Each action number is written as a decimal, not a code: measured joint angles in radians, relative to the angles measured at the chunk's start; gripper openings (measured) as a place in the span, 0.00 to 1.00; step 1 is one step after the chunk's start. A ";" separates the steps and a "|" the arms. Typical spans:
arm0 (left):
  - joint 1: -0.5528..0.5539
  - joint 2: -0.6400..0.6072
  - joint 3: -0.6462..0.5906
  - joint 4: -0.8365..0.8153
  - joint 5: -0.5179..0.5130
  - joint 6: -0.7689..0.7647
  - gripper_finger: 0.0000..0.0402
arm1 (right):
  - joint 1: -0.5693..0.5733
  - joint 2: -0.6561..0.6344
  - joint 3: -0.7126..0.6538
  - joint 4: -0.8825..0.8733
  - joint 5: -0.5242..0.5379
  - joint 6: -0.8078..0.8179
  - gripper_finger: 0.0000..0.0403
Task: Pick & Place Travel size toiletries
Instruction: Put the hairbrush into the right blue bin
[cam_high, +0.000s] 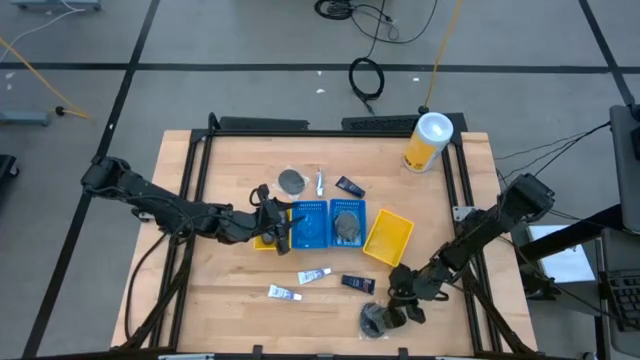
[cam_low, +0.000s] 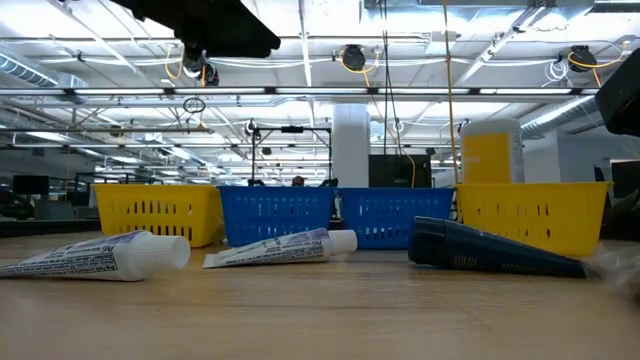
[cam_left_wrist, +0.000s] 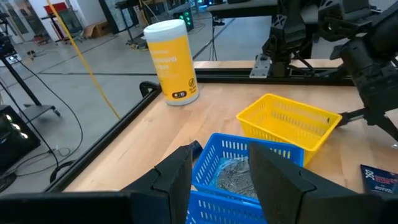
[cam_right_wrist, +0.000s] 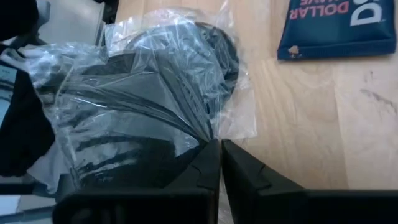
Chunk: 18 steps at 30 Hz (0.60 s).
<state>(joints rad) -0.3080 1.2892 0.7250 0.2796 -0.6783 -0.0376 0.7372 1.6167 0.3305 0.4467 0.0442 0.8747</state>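
A round black bundle in clear wrap (cam_right_wrist: 143, 106) lies near the table's front edge (cam_high: 372, 320), and my right gripper (cam_right_wrist: 219, 155) is shut on its wrap. Beside it lies a navy packet (cam_right_wrist: 336, 25). Two white tubes (cam_high: 313, 276) (cam_high: 283, 292) and that navy packet (cam_high: 357, 283) lie on the wood in front of the bins. Another bundle (cam_high: 291, 181), a small tube (cam_high: 319, 182) and a second navy packet (cam_high: 349, 186) lie behind the bins. My left gripper (cam_left_wrist: 221, 180) hangs open over the blue bins, with nothing between its fingers. My right gripper pinches the bundle's clear plastic wrap (cam_right_wrist: 205, 127) between its two shut fingers, at the wrap's loose edge beside the black roll. The fingers slant down onto it from above. The bundle lies on the table.
Two blue bins (cam_high: 312, 226) (cam_high: 362, 212) stand side by side mid-table, one holding a grey bundle (cam_high: 347, 224). One yellow bin (cam_high: 388, 237) stands to their right and another (cam_high: 262, 240) to their left. A large yellow canister (cam_high: 428, 142) stands at the far right corner.
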 joint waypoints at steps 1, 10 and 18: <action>0.000 0.000 0.000 -0.001 0.000 0.000 0.40 | 0.000 -0.002 0.000 -0.001 0.013 0.004 0.02; 0.000 0.000 0.000 -0.001 0.001 -0.002 0.40 | -0.004 -0.141 0.030 -0.047 0.109 -0.077 0.00; 0.000 0.000 0.000 0.000 0.005 -0.006 0.40 | -0.004 -0.280 0.098 -0.151 0.218 -0.212 0.00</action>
<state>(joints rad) -0.3080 1.2892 0.7254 0.2796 -0.6731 -0.0438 0.7330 1.3367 0.4288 0.2956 0.2622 0.6631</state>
